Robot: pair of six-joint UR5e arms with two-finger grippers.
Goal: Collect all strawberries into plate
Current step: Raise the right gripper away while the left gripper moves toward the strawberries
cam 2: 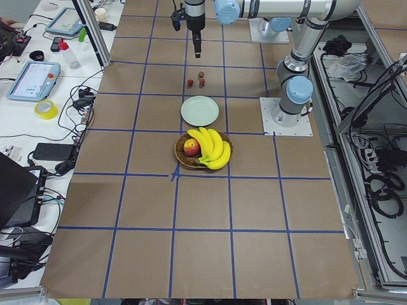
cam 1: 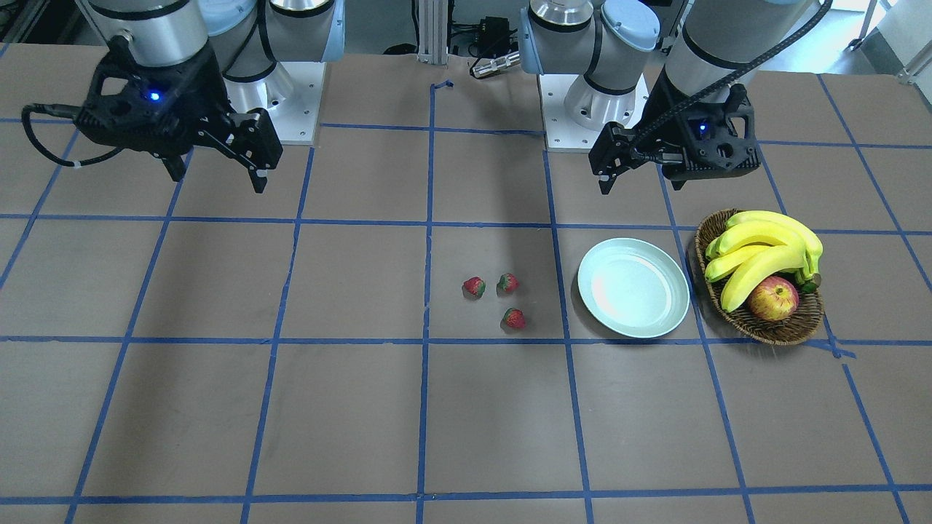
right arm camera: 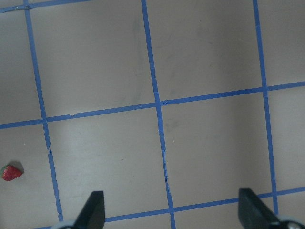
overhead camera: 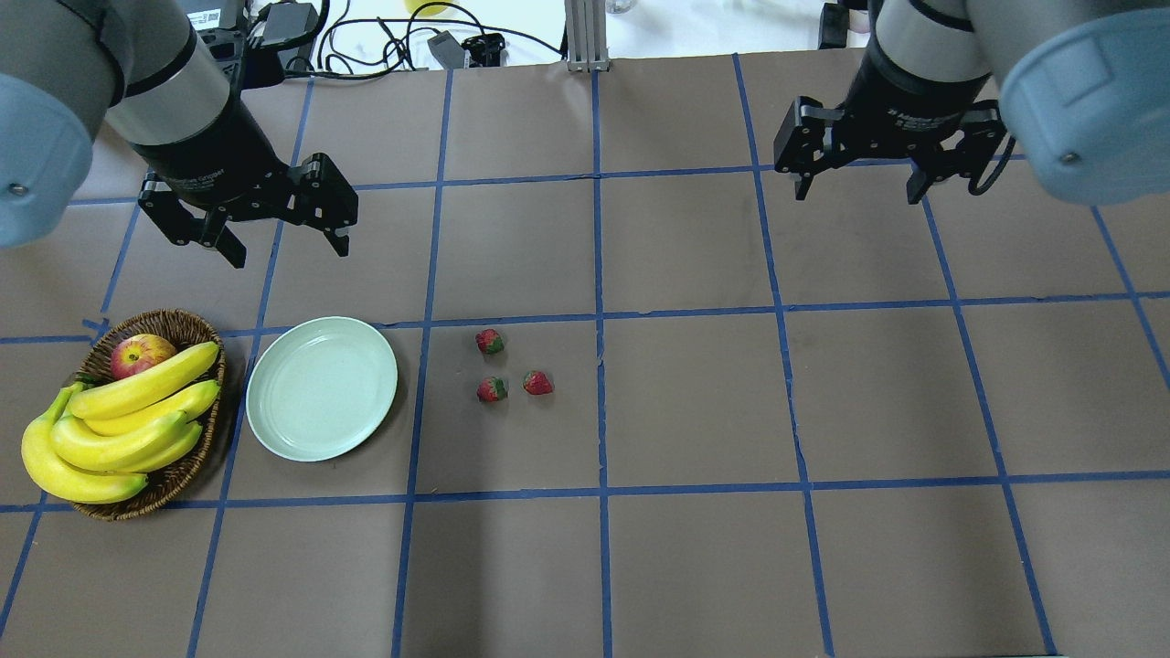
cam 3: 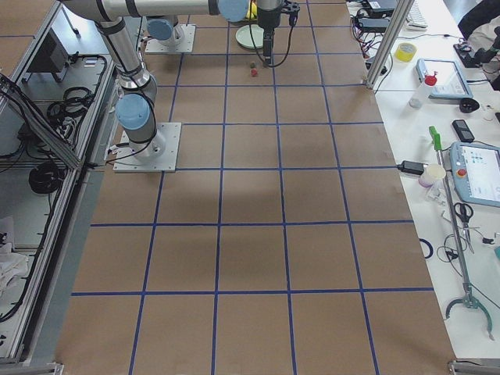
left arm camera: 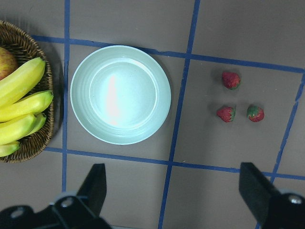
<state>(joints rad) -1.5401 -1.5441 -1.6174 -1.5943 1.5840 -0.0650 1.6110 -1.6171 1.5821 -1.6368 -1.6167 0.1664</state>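
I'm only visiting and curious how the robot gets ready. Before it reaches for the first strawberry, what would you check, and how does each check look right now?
1. All three strawberries in plain view, none covered: ok.
2. Plate empty and ready to take fruit: ok.
3. Left gripper open and holding nothing: ok.
4. Right gripper open and holding nothing: ok.
5. Nothing lying between the strawberries and the plate: ok.
6. Enough room around each berry for the fingers to take one alone: cannot tell; they lie apart, but two are close together.

left claw (overhead camera: 291,254), right claw (overhead camera: 857,195), both spread wide
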